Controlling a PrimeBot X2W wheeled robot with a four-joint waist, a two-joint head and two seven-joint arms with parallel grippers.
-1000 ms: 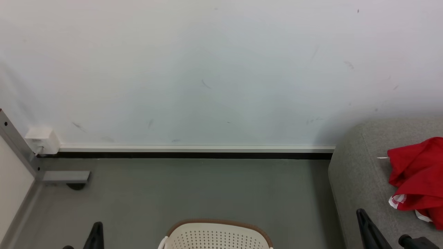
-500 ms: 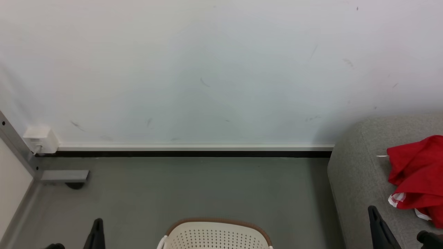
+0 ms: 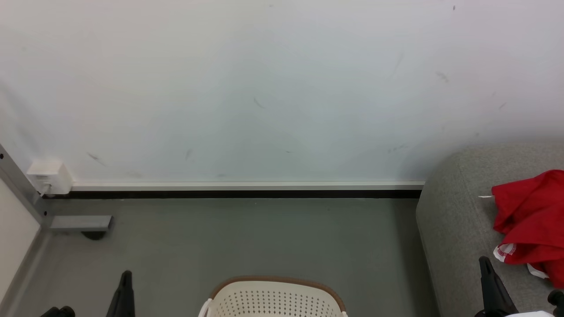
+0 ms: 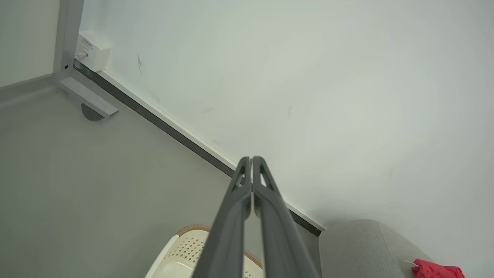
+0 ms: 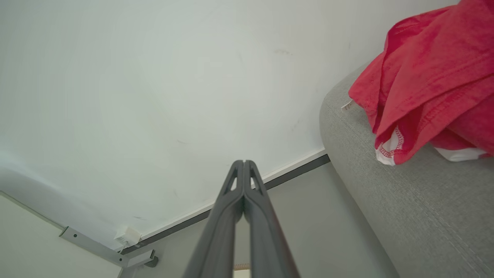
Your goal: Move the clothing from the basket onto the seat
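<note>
Red clothing with white trim lies bunched on the grey seat at the right. In the right wrist view the clothing rests on the seat to the upper right of my right gripper, which is shut and empty. The cream basket with a brown rim stands at the bottom centre; its inside is hidden. Low at the right, over the seat's edge, my right gripper points up. My left gripper is shut and empty left of the basket, and the left wrist view shows its tips together above the basket.
A white wall with a dark skirting strip runs behind the grey floor. A metal frame foot and a white wall box sit at the far left.
My right gripper has slid to the right and slightly higher in the head view. The head camera has tipped slightly, so the whole scene sits a little higher in it. The left gripper has turned.
</note>
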